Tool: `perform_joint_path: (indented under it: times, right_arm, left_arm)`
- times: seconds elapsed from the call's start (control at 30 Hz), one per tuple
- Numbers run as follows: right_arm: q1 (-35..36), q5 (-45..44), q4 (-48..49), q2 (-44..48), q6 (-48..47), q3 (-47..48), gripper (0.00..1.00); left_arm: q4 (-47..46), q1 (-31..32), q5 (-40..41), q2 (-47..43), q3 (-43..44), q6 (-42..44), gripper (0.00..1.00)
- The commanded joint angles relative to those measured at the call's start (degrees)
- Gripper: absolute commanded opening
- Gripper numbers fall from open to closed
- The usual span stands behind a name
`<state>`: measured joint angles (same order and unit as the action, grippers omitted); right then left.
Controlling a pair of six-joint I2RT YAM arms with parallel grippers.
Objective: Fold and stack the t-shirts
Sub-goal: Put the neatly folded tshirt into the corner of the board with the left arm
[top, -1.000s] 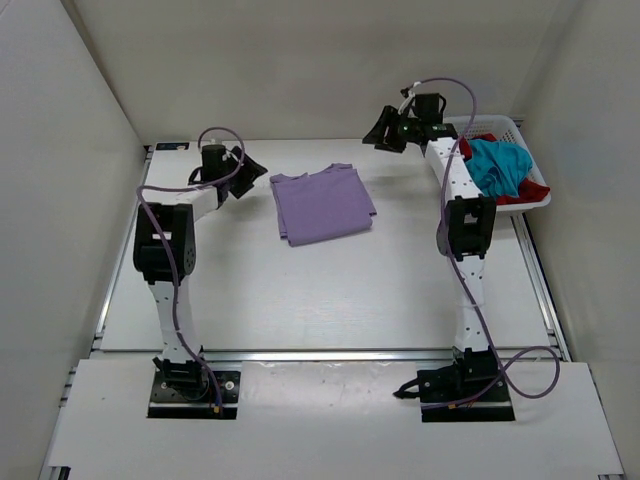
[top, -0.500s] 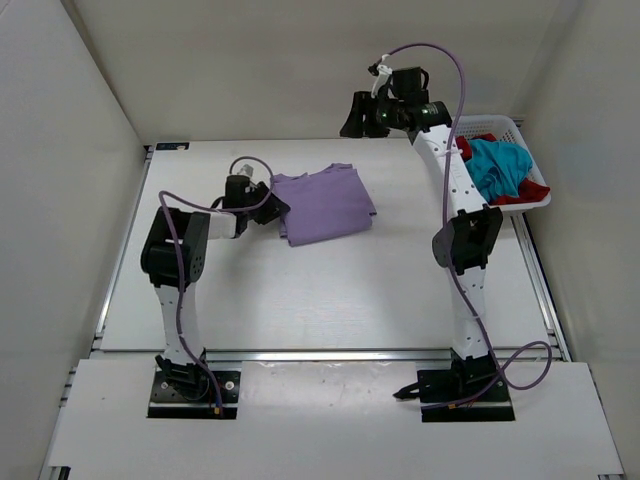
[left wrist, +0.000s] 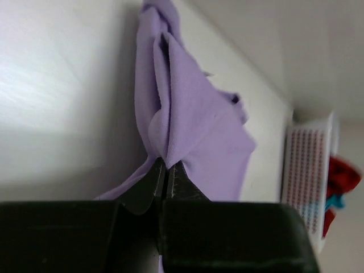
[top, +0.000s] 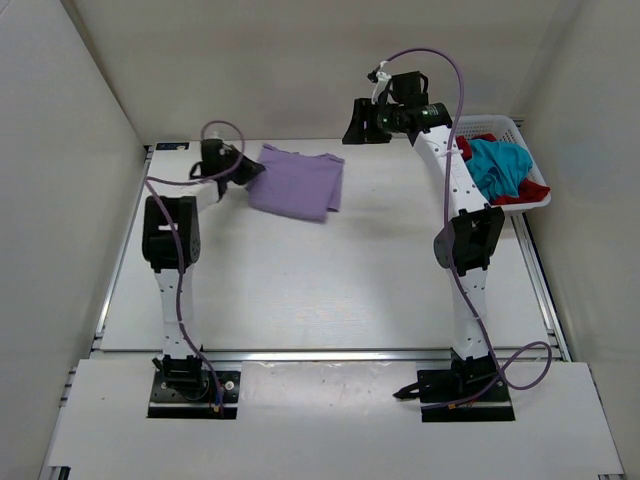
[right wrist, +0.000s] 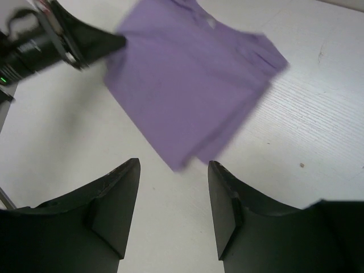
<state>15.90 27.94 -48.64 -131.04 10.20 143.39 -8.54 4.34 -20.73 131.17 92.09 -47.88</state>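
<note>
Left gripper (left wrist: 166, 170) is clenched on a pinched ridge of the lavender t-shirt (top: 297, 183), at the far left of the table (top: 300, 290). Only the left wrist view shows the pinch: fingers pressed together, cloth bunching up from them. In the top view the shirt is a folded rectangle and the grip point is hidden. Right gripper (top: 357, 122) is raised at far centre, jaws spread and holding nothing. Its wrist view looks down on the lavender shirt, with the left gripper's tip at the cloth's edge. Teal t-shirt (top: 498, 165) lies over the red t-shirt (top: 535, 190) in the white basket (top: 515, 128), far right, clear in the top view. The left wrist view catches only a sliver of them.
</note>
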Motion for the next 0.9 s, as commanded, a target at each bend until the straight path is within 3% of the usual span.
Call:
perform_joint_path:
  times: [0.0,0.23,0.33,0.4,0.47,0.67,0.7,0.77,0.8,0.83,0.87]
  right_arm:
    - [-0.4,0.6,0.5,1.9,-1.5,0.0,0.49]
    - [-0.2,4.0,1.2,1.8,-1.0,0.1,0.49]
    - [0.3,4.6,1.0,1.8,-1.1,0.3,0.49]
    - [0.7,4.1,0.7,2.1,-1.5,0.2,0.50]
    - [1.0,3.5,0.6,2.3,-2.0,0.0,0.49]
    - [1.5,3.8,0.7,3.2,-1.7,-1.0,0.49]
    - [1.3,5.1,0.7,3.2,-1.7,-0.7,0.49]
    - [2.0,5.5,1.0,3.0,-1.5,-0.8,0.50]
    - [1.9,5.3,0.7,3.3,-1.8,-0.8,0.50]
    - [2.1,5.1,1.1,3.7,-1.9,-1.3,0.51]
    - [2.2,5.4,1.2,4.0,-2.1,-1.5,0.53]
  left_arm:
    - [2.6,-11.2,1.6,-1.7,4.7,-0.7,0.00]
    - [-5.1,-24.1,0.9,-5.0,-7.5,-7.6,0.01]
    - [-7.0,-26.5,1.1,-5.6,-11.8,-8.2,0.15]
    - [-8.3,-27.8,0.7,-5.8,-14.4,-9.2,0.17]
    - [-8.9,-29.7,1.4,-6.3,-16.8,-10.1,0.11]
    - [-12.5,-33.0,6.0,-11.4,-29.3,-11.9,0.08]
    - [-13.3,-33.2,6.1,-12.4,-30.6,-11.9,0.10]
    - [-14.7,-33.2,6.3,-14.4,-32.6,-12.4,0.25]
    - [-16.1,-33.3,6.6,-15.8,-34.2,-12.7,0.39]
    - [-17.3,-33.1,6.8,-17.5,-35.8,-13.1,0.45]
    - [-18.2,-33.2,7.4,-20.2,-37.4,-13.5,0.63]
